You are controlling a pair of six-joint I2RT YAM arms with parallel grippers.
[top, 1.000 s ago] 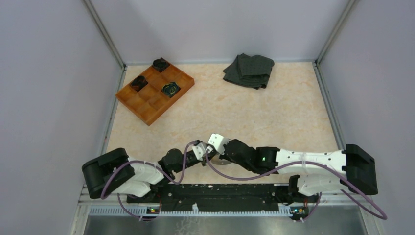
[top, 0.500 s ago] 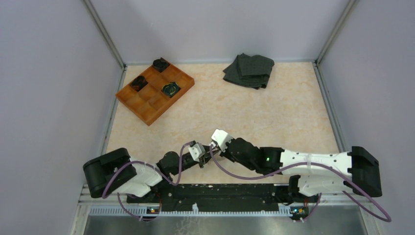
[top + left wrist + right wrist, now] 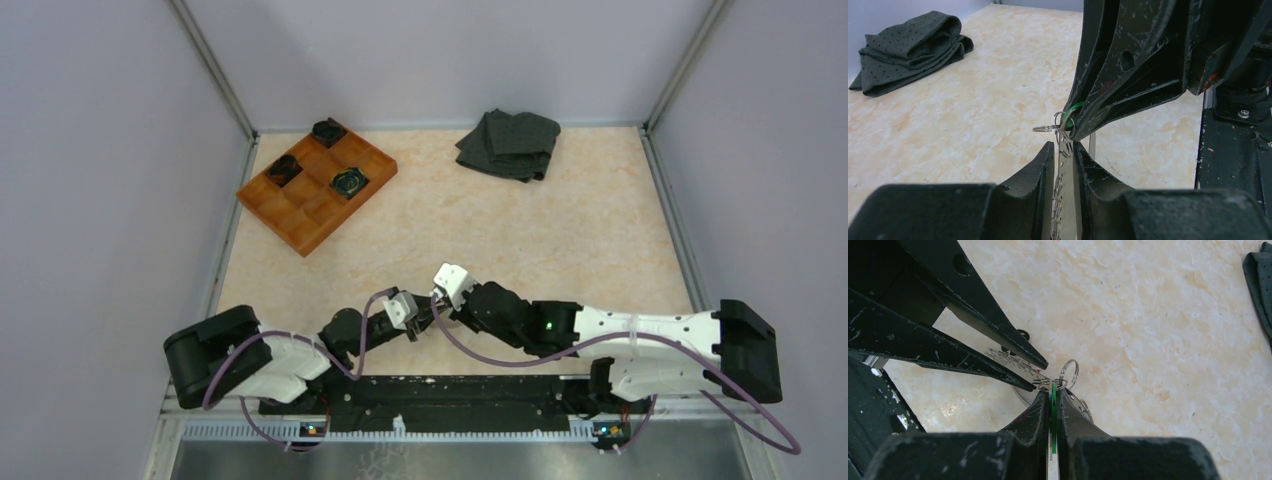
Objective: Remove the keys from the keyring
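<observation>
My two grippers meet low over the table's near edge. In the left wrist view my left gripper (image 3: 1063,146) is slightly open around a flat grey key (image 3: 1064,162) with small holes. The thin wire keyring (image 3: 1044,128) sticks out just beyond its tips, and the right gripper's fingers (image 3: 1128,95) come in from the upper right. In the right wrist view my right gripper (image 3: 1052,389) is shut on a green tag (image 3: 1053,410) with a thin metal piece beside it. The keyring (image 3: 1069,371) loops off its tips, and the left fingers (image 3: 998,347) are around a key. From above, the left gripper (image 3: 416,322), the right gripper (image 3: 456,299) and the keys blur together.
An orange tray (image 3: 300,215) holding black round objects (image 3: 350,181) sits at the far left. A dark folded cloth (image 3: 510,143) lies at the back, just right of centre, also in the left wrist view (image 3: 908,50). The black base rail (image 3: 450,390) runs along the table's near edge.
Both grippers stayed locked together. The left gripper drew slightly left, and the right gripper shifted a little up and to the right.
</observation>
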